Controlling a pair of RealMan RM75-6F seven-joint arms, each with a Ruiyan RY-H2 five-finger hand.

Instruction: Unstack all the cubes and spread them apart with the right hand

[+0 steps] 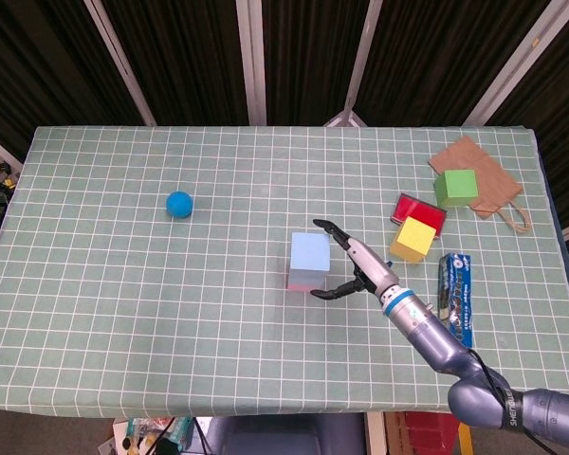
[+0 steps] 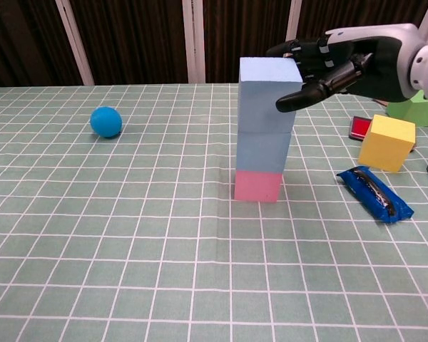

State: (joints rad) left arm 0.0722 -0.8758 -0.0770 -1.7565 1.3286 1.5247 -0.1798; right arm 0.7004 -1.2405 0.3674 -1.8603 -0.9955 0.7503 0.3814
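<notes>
A stack of three cubes stands mid-table: a light blue cube [image 2: 269,84] on top, a blue cube [image 2: 264,151] under it, a pink cube [image 2: 257,186] at the bottom. From above only the top cube [image 1: 309,253] and a pink sliver show. My right hand [image 2: 328,65] is open at the top cube's right side, fingers spread around its upper right corner, thumb in front of its face; contact is unclear. In the head view the right hand [image 1: 353,263] brackets the stack's right edge. A yellow cube [image 2: 387,142] and a green cube [image 1: 455,187] lie to the right. The left hand is out of sight.
A blue ball [image 1: 178,203] sits at the left. A red flat box [image 1: 417,210] lies behind the yellow cube, a brown paper bag [image 1: 484,171] under the green one. A blue wrapped packet [image 2: 374,193] and another blue packet [image 1: 455,296] lie near the right arm.
</notes>
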